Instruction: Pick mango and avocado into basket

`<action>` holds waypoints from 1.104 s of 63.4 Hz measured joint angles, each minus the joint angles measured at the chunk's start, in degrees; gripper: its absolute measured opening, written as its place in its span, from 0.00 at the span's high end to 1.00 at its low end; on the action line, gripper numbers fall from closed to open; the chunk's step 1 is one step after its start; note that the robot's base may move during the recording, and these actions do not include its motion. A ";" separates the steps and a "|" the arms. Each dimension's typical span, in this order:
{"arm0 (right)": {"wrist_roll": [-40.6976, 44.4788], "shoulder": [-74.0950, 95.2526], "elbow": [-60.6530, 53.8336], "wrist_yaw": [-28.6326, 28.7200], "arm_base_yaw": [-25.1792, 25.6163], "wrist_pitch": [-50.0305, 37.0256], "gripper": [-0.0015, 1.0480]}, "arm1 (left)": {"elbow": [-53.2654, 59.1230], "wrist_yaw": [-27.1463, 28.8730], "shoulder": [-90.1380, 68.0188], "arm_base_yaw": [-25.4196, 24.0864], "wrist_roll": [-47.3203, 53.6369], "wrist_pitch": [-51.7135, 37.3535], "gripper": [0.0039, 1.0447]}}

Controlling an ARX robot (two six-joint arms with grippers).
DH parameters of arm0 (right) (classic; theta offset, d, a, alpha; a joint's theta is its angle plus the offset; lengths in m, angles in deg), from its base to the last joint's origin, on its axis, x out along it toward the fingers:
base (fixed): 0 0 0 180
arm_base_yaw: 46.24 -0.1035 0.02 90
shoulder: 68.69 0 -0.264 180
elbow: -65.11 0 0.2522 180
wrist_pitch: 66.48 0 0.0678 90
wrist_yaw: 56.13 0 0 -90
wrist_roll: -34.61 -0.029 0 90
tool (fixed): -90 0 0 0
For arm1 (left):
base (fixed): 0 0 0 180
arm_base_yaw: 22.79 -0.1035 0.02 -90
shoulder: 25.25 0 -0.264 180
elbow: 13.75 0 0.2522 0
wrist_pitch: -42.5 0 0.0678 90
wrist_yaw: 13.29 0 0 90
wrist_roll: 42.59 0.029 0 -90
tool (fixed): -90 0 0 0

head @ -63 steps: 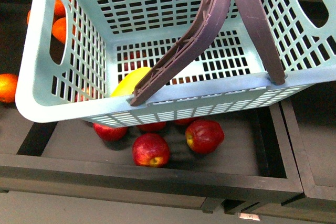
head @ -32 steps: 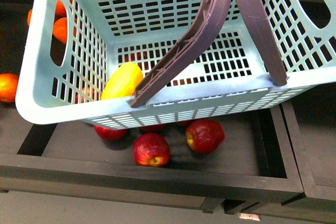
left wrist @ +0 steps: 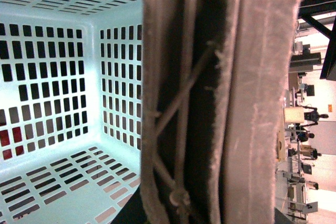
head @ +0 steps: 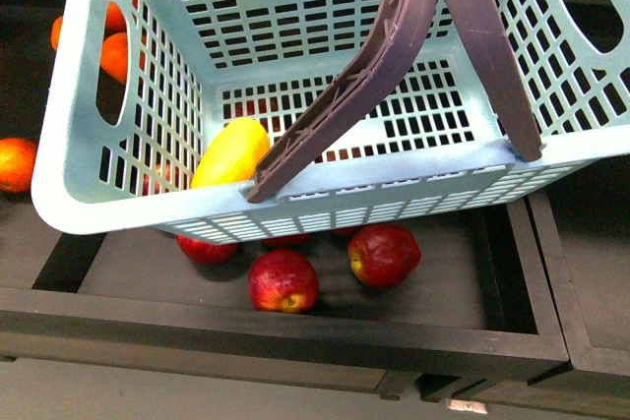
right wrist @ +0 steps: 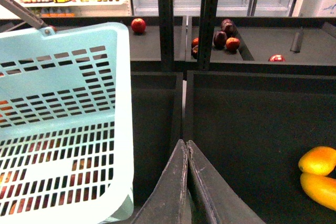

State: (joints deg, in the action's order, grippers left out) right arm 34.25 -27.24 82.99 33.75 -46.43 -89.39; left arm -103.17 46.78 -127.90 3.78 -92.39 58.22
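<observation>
A pale turquoise basket [head: 128,206] hangs by its brown handles [head: 394,36] over a dark bin of red apples [head: 283,280] at 6 o'clock. The mango [head: 229,152] lies inside, at about 8 o'clock on the basket floor. Dark avocados show in a far bin. The right gripper [right wrist: 186,148] is closed and empty, beside the basket. The left gripper itself does not show, so its state cannot be told. The mango step looks done; next, the right arm probably needs to reach an avocado and open for it.
</observation>
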 joint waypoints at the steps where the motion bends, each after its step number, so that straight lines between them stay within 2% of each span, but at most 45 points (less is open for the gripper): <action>1: 0.02 -0.68 -0.20 0.02 0.00 0.46 0.98 | -0.02 0.00 0.00 0.00 0.00 0.00 0.87; 8: 0.02 -4.04 -1.11 0.00 0.00 2.86 0.98 | 0.00 0.02 0.00 0.00 0.00 0.00 0.87; 14: 0.09 -4.83 -3.08 0.00 0.00 1.03 0.95 | -0.02 -0.07 0.00 0.00 0.00 0.00 0.87; 49: 0.07 -4.92 -3.10 0.11 0.00 0.76 0.08 | -0.02 -0.07 0.00 0.00 -0.02 0.00 0.87; 70: 0.07 -5.03 -3.10 -0.07 0.11 0.76 0.08 | -0.02 -0.24 0.00 0.68 -0.48 0.00 0.87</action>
State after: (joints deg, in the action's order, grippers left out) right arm 34.31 -32.27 79.89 33.69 -46.32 -88.62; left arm -103.19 46.54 -127.90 4.45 -92.87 58.22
